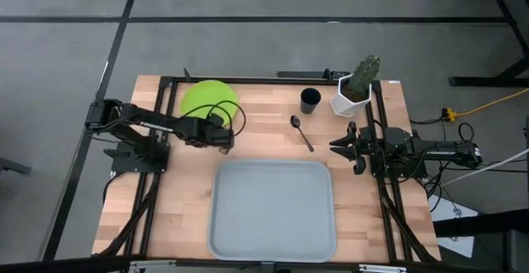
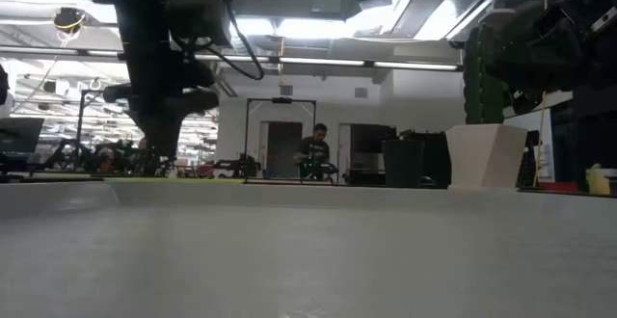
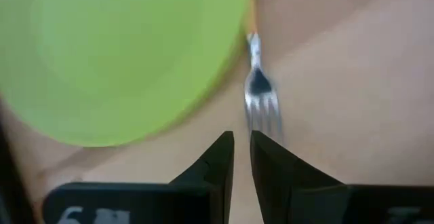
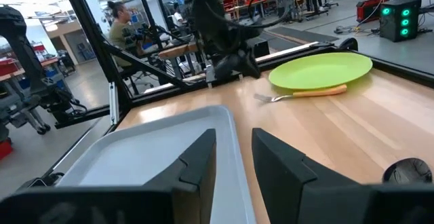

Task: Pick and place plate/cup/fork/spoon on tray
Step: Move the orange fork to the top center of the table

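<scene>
Fork pickup in hand: left gripper (image 3: 242,149), fingers nearly together, empty, hovers at fork (image 3: 261,95) tines beside plate (image 1: 210,101); next it must open & descend; right gripper (image 1: 340,146) waits at tray's (image 1: 273,211) 2 o'clock, jaws a little apart.

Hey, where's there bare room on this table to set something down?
The tray is bare. Bare wood lies left of it, below the left gripper. Crowded along the far edge: plate, fork, cup, spoon, cactus pot.
</scene>
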